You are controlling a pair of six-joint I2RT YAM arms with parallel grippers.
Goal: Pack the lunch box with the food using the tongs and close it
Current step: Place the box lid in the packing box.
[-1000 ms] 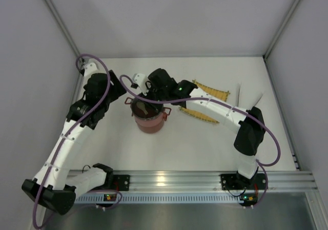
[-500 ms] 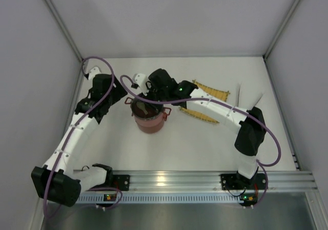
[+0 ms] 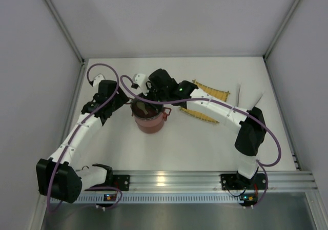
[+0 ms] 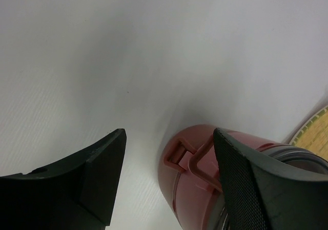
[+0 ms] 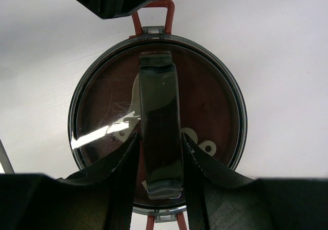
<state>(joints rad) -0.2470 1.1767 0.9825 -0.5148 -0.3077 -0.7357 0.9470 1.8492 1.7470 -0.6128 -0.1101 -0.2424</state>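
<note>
**Right claw pinching the lid's handle on the lunch box, left claw spread at its side**

The lunch box (image 3: 149, 123) stands mid-table with its clear lid (image 5: 205, 112) on. The right gripper (image 5: 160, 140) hangs at a slant over it, fingers pressed against both sides of the lid's dark handle bar (image 5: 159, 86) and covering much of the top from above. The left gripper (image 4: 169, 135) is spread wide just beside the box's left wall, level with the red side handle (image 4: 184, 155). The right arm lies across the yellow woven mat (image 3: 211, 91), and the thin pale arms of the tongs (image 3: 240, 94) show beyond its elbow. Since a second ago the left arm has swung inward, bringing its claw closer to the box. The right arm has not moved.
</note>
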